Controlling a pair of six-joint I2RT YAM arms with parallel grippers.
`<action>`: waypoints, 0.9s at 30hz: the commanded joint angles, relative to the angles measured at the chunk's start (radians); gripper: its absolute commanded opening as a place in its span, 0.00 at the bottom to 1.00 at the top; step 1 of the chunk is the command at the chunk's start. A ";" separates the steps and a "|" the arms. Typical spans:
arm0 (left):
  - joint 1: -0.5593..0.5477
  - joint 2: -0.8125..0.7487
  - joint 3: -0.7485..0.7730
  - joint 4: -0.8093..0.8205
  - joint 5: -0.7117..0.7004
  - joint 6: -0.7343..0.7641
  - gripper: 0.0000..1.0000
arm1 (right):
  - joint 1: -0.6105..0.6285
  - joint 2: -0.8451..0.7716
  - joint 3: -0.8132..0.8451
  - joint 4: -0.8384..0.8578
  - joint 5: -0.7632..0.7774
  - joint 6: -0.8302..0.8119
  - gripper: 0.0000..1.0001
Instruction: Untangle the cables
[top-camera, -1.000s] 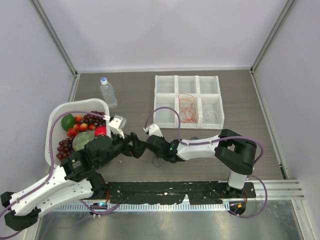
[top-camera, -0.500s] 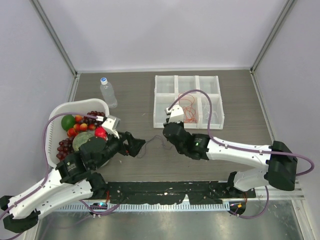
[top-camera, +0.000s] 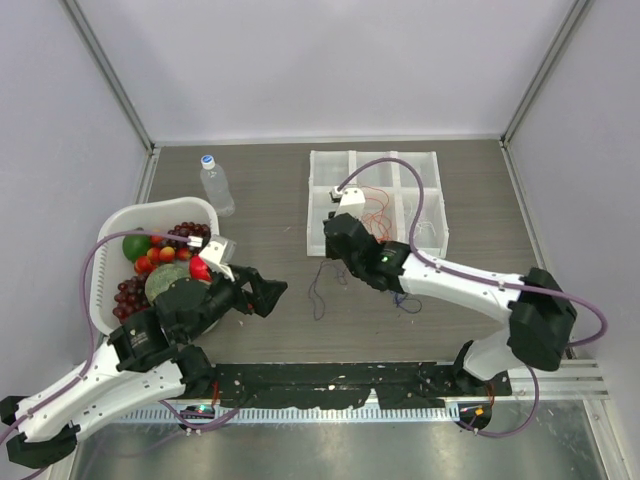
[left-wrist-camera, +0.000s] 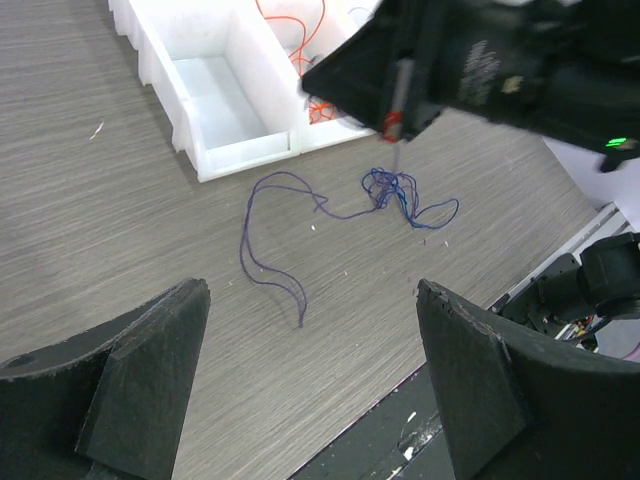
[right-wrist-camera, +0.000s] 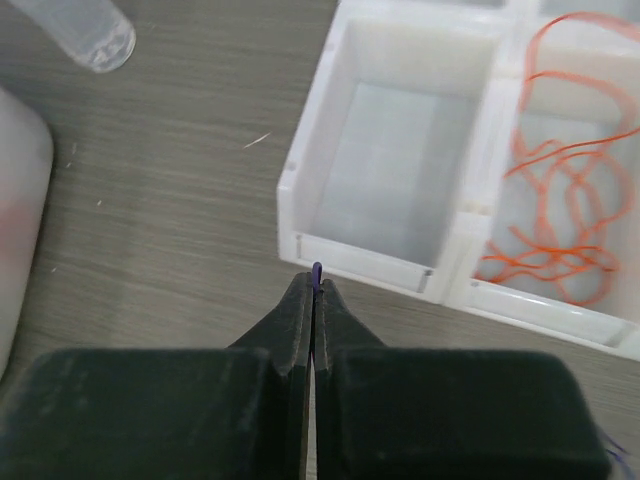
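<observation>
The right gripper, jaws clamped together on a blue cable trailing onto mid-bench, stretches beside the white tray; the left gripper hovers front-left, jaws wide apart.

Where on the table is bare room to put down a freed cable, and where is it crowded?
Bare table lies between the water bottle and the white tray, and between the tray and the right wall. Crowded: in front of the tray, with the blue cables and the right end effector.
</observation>
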 joint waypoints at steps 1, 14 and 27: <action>0.003 -0.025 -0.001 0.024 -0.010 -0.005 0.89 | -0.016 0.128 -0.019 0.169 -0.347 0.158 0.01; 0.002 -0.028 0.000 0.017 0.011 -0.016 0.89 | 0.025 0.194 -0.005 -0.013 -0.367 0.104 0.70; 0.003 0.013 0.005 0.038 0.036 -0.020 0.89 | 0.047 0.058 -0.186 0.031 -0.292 -0.002 0.78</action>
